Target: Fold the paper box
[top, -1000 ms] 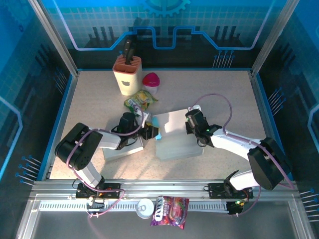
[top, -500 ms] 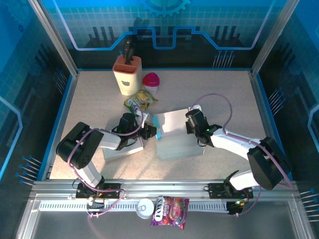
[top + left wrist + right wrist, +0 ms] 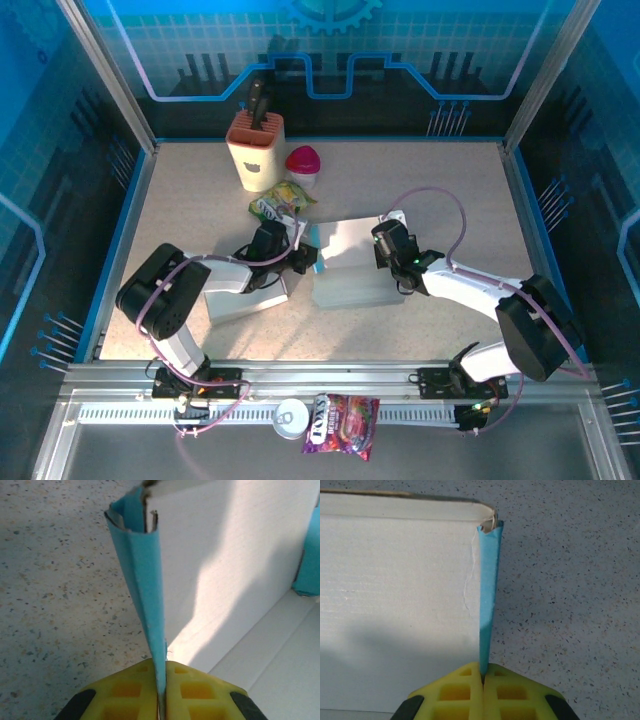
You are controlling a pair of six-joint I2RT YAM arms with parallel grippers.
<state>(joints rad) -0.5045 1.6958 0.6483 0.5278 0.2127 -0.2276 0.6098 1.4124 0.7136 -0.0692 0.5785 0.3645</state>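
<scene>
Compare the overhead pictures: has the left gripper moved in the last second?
Yes. The left gripper, pinching the paper box's blue flap, has shifted slightly right and toward the far side, closer to the knife block.

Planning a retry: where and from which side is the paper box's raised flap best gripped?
Likely its blue-taped side edges, from each outer side. The raised flap is thin, so an edge fits between the jaws, as the left gripper and right gripper show.

box: white paper box (image 3: 240, 555), matt, faintly ribbed card | flap: blue paper flap (image 3: 145, 580), smooth, slight sheen | my left fingers: yellow moulded plastic pads (image 3: 125, 690), matt | table: grey speckled tabletop (image 3: 55, 580), matt, grainy
</scene>
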